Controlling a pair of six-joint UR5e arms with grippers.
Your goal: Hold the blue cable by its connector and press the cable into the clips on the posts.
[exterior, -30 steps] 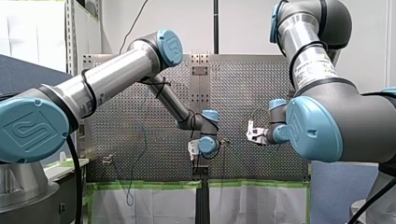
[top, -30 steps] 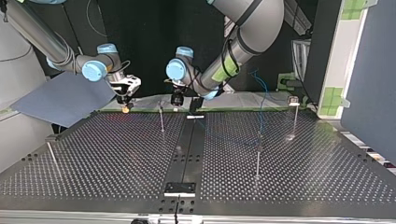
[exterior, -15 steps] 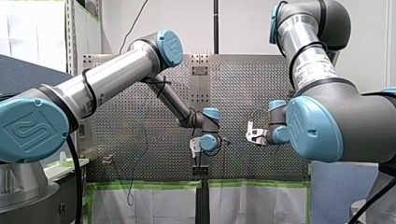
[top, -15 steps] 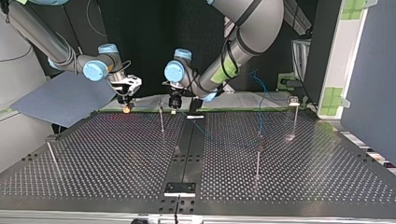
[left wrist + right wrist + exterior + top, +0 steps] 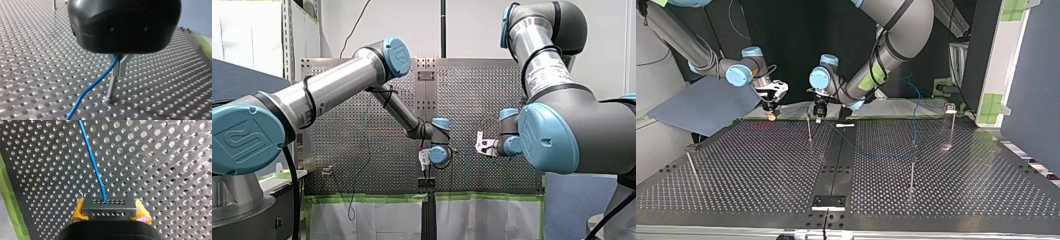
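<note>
My left gripper (image 5: 119, 74) has its metal fingers shut on the blue cable (image 5: 95, 85), directly above a thin metal post (image 5: 110, 87). In the top view this gripper (image 5: 818, 114) hangs by the post (image 5: 809, 127) near the table's far edge. The cable (image 5: 916, 107) sags from it towards the view's right. My right gripper (image 5: 110, 213) is shut, its yellow pads (image 5: 77, 211) clamping the dark grey connector (image 5: 109, 206), and the cable (image 5: 93, 162) leads out of the connector. It hovers (image 5: 771, 111) at the far edge, further to the top view's left.
More thin posts stand on the perforated table: one at the top view's right middle (image 5: 912, 170), one at the far right (image 5: 951, 125), one at the near left (image 5: 691, 167). A black rail (image 5: 836, 165) runs down the centre. Green tape (image 5: 10, 202) marks the table's edge.
My left gripper has slid towards the top view's left with the cable, ending over the far post. My right gripper has stayed almost still.
</note>
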